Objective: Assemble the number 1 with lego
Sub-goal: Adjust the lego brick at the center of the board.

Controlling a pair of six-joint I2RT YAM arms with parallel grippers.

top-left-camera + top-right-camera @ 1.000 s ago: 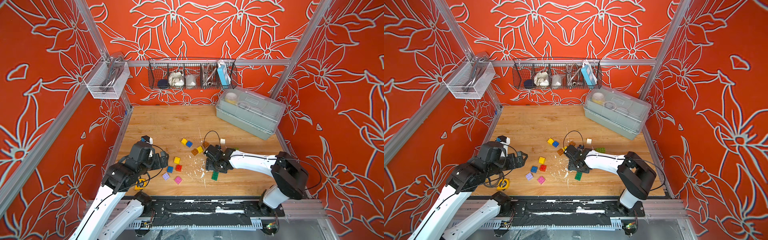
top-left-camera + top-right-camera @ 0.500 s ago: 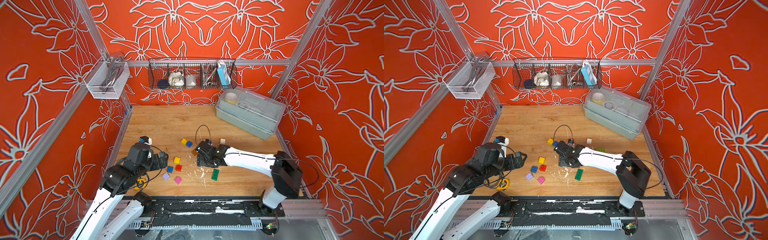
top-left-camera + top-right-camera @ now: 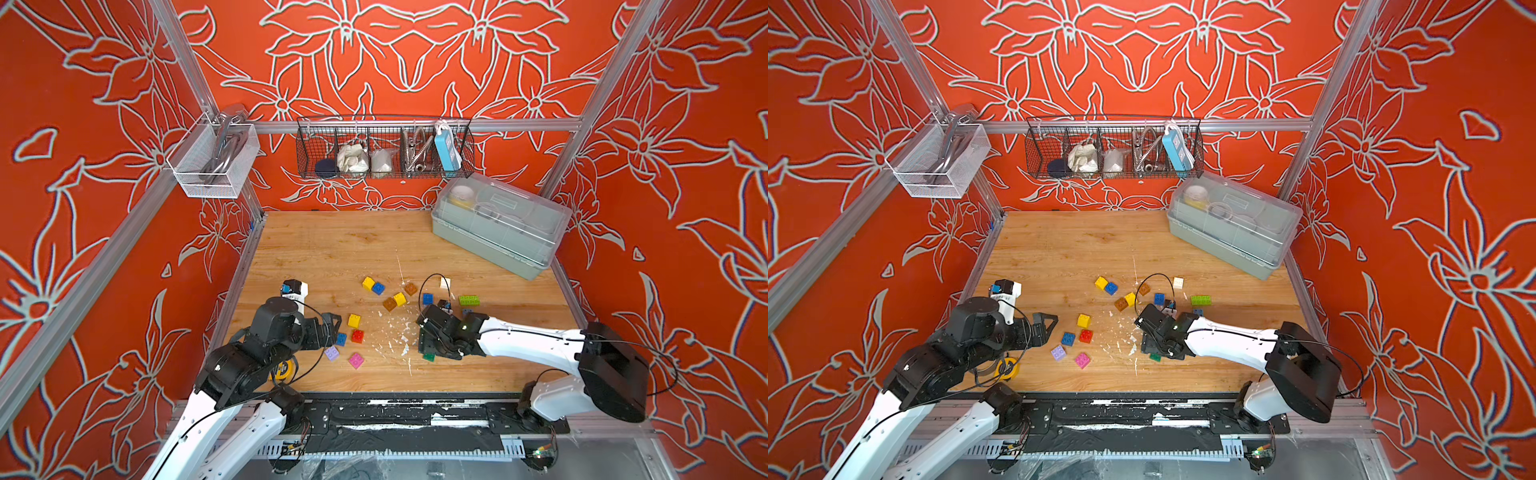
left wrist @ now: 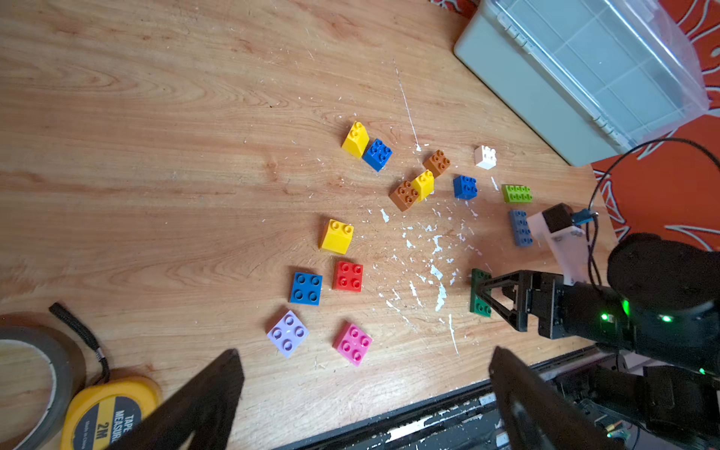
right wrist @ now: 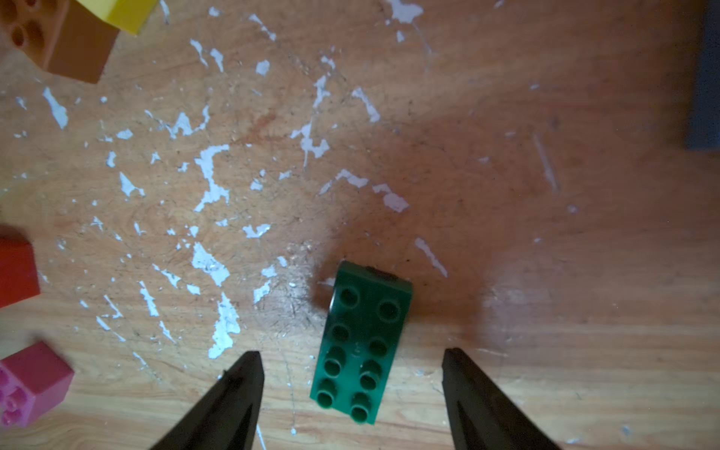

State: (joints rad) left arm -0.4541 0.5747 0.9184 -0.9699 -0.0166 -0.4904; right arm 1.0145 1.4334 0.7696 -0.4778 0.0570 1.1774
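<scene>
Lego bricks lie scattered on the wooden table. A dark green long brick (image 5: 362, 343) lies flat, studs up, between the fingers of my right gripper (image 5: 350, 352), which is open and straddles it without touching; in both top views the gripper (image 3: 432, 340) (image 3: 1152, 340) covers most of that brick. My left gripper (image 4: 365, 352) is open and empty, hovering near the pink (image 4: 352, 343) and lilac (image 4: 287, 333) bricks. Blue (image 4: 306, 288), red (image 4: 348, 276) and yellow (image 4: 337, 236) squares sit beside them. Lime (image 3: 469, 300) and light blue (image 4: 521, 228) long bricks lie behind the right gripper.
More yellow, blue, brown and white bricks (image 3: 400, 299) cluster mid-table among white flecks (image 3: 395, 336). A grey lidded box (image 3: 498, 224) stands at the back right. A yellow tape measure (image 4: 105, 417) and a tape roll (image 4: 23, 374) lie at the front left. A wire basket (image 3: 384, 149) hangs on the back wall.
My right gripper swung left and back toward the brown and yellow bricks, then returned forward and now sits over the dark green brick. The left arm has barely moved.
</scene>
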